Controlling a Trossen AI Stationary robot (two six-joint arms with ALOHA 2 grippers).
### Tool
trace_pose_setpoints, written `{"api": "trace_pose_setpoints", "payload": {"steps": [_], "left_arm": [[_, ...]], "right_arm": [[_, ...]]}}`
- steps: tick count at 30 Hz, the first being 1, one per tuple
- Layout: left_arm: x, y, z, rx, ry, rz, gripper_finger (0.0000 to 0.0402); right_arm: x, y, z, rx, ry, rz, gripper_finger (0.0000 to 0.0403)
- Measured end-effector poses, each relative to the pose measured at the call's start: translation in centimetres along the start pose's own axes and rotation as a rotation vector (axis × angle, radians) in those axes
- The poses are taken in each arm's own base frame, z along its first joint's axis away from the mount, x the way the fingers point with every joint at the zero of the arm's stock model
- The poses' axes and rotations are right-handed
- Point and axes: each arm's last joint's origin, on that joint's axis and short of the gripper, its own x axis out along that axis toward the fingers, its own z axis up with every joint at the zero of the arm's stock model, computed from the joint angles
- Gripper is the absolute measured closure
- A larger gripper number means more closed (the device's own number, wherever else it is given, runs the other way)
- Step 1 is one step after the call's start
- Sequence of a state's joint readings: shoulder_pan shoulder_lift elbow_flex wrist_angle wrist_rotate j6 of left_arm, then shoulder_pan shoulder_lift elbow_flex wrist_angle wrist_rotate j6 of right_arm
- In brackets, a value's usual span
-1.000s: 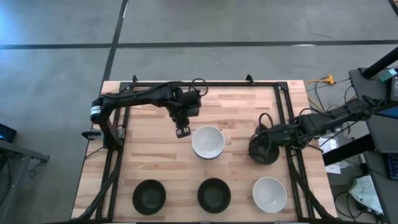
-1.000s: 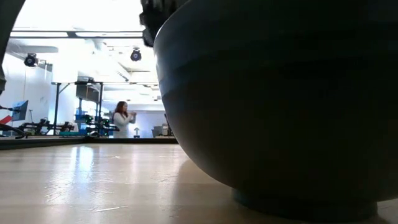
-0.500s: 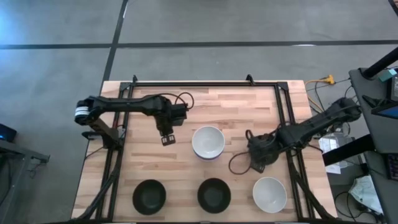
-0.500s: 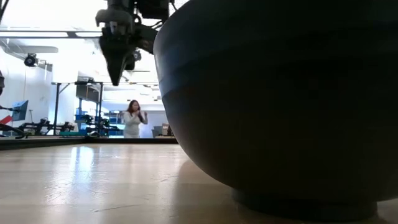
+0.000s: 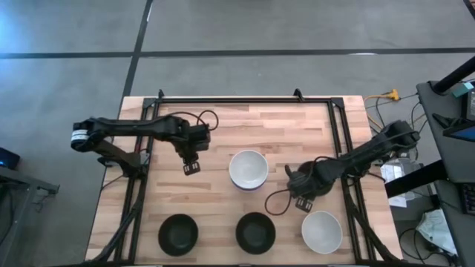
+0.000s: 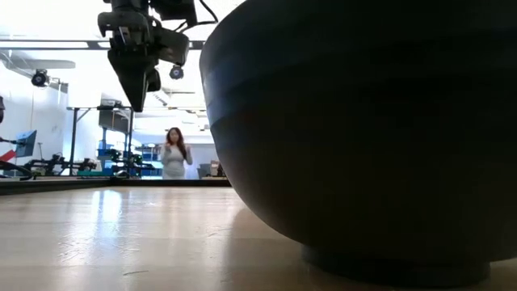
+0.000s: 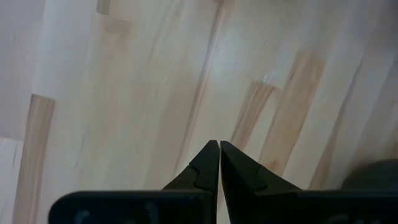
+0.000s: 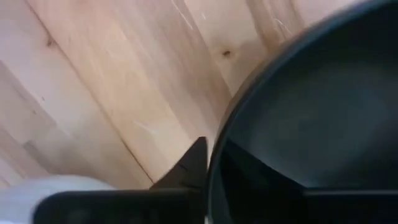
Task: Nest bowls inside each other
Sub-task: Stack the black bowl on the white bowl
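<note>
Right gripper clamped on a black bowl's rim, right of the white stack at table centre.

We see the held black bowl (image 8: 311,118) pinched at its rim by the right gripper (image 5: 303,194), one finger outside the wall and one inside (the wrist view shows the rim between them), so the jaws are closed on it. It sits between the centre white bowl (image 5: 248,169) and the front-right white bowl (image 5: 322,231). Two more black bowls (image 5: 178,232) (image 5: 255,231) stand along the front edge. In our judgement, the step is to lift this bowl and carry it to a nest. We advise lifting straight up, keeping the rim level, centring over the target, and lowering fully before release. The left gripper (image 5: 192,167) waits closed and empty above bare table (image 5: 282,122), left of centre.
</note>
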State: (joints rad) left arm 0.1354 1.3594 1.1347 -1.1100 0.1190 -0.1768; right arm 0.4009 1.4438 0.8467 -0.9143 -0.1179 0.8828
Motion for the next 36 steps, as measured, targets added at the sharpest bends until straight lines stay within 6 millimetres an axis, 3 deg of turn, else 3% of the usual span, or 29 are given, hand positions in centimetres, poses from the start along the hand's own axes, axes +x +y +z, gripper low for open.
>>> {"api": "trace_pose_setpoints", "payload": {"steps": [4,7,13,16,19,21,28,36], "left_arm": [[-0.1,0.0,-0.2,0.002,-0.017,-0.002,0.0401],[0.0,0.1,-0.3,0.002,-0.019,-0.003,0.0401],[0.4,0.1,0.0,0.007,-0.054,-0.009,0.0401],[0.5,0.1,0.0,0.006,-0.06,-0.01,0.0401],[0.5,0.0,0.0,0.006,-0.058,-0.014,0.0401],[0.4,0.0,0.0,0.006,-0.06,-0.015,0.0401],[0.6,0.0,-0.1,-0.04,-0.054,-0.018,0.0401],[0.6,-0.5,-0.3,-0.134,-0.045,-0.026,0.0401]], "right_arm": [[-2.1,0.0,-0.2,-0.036,-0.05,0.075,0.0389],[-4.9,-0.2,-0.4,-0.106,-0.156,0.148,0.0393],[-12.9,0.4,-0.2,-0.356,-0.637,0.234,0.0394],[-17.2,1.5,-0.1,-0.584,-0.952,0.18,0.0394],[-19.3,2.9,0.6,-0.904,-1.074,0.037,0.0394],[-19.5,3.6,1.8,-0.997,-1.009,-0.01,0.0394],[-17.2,6.0,6.3,-1.309,-0.622,-0.138,0.0394],[-14.5,7.8,10.0,-1.485,-0.44,-0.217,0.0394]]}}
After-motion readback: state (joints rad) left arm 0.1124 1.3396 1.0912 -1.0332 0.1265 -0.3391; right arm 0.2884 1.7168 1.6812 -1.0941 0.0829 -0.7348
